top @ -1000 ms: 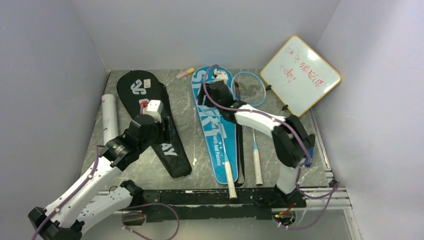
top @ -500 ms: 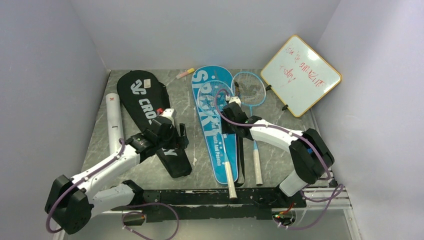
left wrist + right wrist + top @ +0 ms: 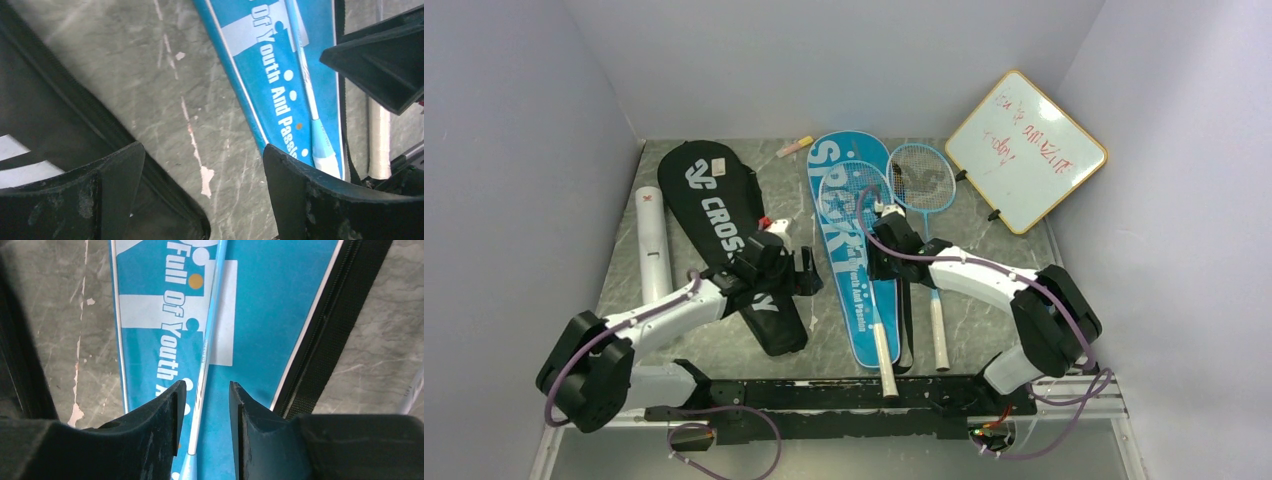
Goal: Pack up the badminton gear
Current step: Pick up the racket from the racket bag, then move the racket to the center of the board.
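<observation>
Top external view: on the grey marbled desk (image 3: 824, 335), black cover (image 3: 719, 215) at left, laid far to near and slanting right toward its near end. Just left of it, flat along the left wall, white tube (image 3: 653, 240). At centre, blue cover (image 3: 858, 325), also laid far to near, with racket (image 3: 883, 352) on top: head at the far end, white grip poking past the near end. Just right of the blue cover, flat on the desk, second racket (image 3: 921, 178), blue-framed, head far and grip near. Propped tilted in the far right corner, whiteboard (image 3: 1026, 150). By the far wall, between the two covers, small marker (image 3: 794, 146).

Low over the strip of bare desk between the covers, beside the near part of the black cover: left end effector (image 3: 809, 272). Left wrist view: spread wide, holding nothing; one finger (image 3: 107, 180) above the black cover's edge, the other above the blue cover's edge, bare desk between.

Over the middle of the blue cover: right end effector (image 3: 874, 272). Right wrist view: narrow but not closed, straddling the pale-blue shaft of the racket on the cover, with a sliver of gap on either side. No contact with the shaft. Along the right side of the blue cover, a black zip edge.
</observation>
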Robot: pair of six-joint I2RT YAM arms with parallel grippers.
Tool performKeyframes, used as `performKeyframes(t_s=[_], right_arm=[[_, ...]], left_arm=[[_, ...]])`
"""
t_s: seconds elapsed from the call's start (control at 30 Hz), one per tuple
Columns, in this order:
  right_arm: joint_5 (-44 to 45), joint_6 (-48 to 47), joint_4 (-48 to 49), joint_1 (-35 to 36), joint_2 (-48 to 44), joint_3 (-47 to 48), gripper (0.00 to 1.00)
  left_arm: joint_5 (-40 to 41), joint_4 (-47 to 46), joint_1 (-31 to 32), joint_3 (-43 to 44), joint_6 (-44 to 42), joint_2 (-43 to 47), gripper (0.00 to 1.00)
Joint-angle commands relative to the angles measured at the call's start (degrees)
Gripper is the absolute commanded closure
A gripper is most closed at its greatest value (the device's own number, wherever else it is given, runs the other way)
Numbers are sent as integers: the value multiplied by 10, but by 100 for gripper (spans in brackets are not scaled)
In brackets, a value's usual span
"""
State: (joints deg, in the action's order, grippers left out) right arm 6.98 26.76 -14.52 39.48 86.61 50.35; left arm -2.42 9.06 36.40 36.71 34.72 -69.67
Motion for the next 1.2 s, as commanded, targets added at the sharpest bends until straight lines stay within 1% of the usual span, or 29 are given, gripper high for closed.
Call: performKeyframes(t_s=[0.0,0.07,0.2,0.27,0.33,0.37,0.43,0.6,0.67,0.77,0.93,1.0,1.07,1.13,1.17], right_arm=[[-7,1,-1,11,12,19,59],[1,1,-2,19,25,25,59],[22,10,-1,31,62,36,59],[34,16,-5,38,79,43,64],[48,20,-9,42,93,50,73],[53,21,-10,42,97,53,81],[63,25,-13,42,99,57,100],[117,40,-20,30,58,41,100],[105,37,-16,15,39,31,100],[97,33,-19,-1,20,22,100],[95,26,-16,-8,-30,16,100],[99,27,-19,-7,-48,17,100],[114,33,-34,-10,-53,23,100],[123,41,-51,-18,-49,30,100],[122,45,-56,-26,-47,30,100]], left_arm=[[-32,-85,20,-7,22,-30,8],[-26,-111,30,-6,27,-44,9],[-22,-125,40,5,35,-79,11],[-19,-134,45,8,39,-91,13],[-17,-147,50,8,46,-102,15],[-16,-153,52,9,49,-108,15],[-15,-161,59,14,58,-125,18],[13,-165,91,40,73,-169,21],[19,-170,100,49,81,-191,22],[19,-179,106,63,98,-226,27],[23,-184,113,88,110,-266,39],[43,-172,114,100,114,-275,43],[54,-166,114,106,118,-283,48],[65,-160,113,111,121,-289,50],[70,-155,114,113,122,-292,53]])
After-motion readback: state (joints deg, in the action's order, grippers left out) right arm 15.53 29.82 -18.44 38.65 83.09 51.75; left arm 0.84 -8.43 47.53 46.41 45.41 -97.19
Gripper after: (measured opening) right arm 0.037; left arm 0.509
